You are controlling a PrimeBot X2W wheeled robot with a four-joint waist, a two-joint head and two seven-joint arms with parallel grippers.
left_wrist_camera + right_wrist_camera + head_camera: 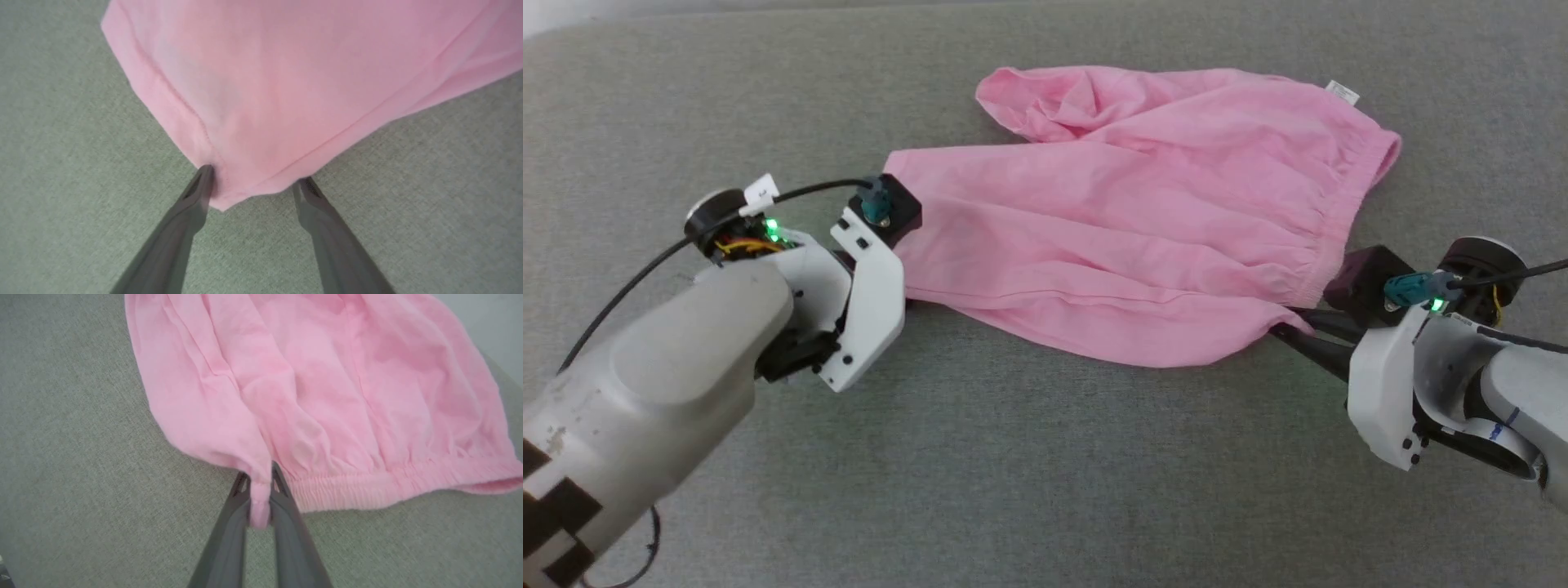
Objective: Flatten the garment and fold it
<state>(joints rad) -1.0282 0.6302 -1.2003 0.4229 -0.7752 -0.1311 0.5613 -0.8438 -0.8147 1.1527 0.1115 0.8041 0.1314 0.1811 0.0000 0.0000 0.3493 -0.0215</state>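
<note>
The light-pink shorts [1143, 229] lie spread across a grey fabric surface, with the gathered waistband [1347, 212] to the right and a small white label [1342, 91] at the far right corner. The far leg is bunched up at the back. My left gripper [255, 183] is open at the near-left hemmed corner of the shorts [286, 81], one finger on each side of the corner. The left fingertip [204, 179] touches the hem. My right gripper [259, 486] is shut on a pinch of pink fabric beside the waistband [388, 486], and in the head view its dark fingers [1311, 335] reach under the garment's near-right edge.
The grey woven surface [1045, 457] stretches out on all sides of the shorts. A black cable [629, 286] loops from the left wrist. A pale strip of background [490, 318] shows beyond the surface's far edge.
</note>
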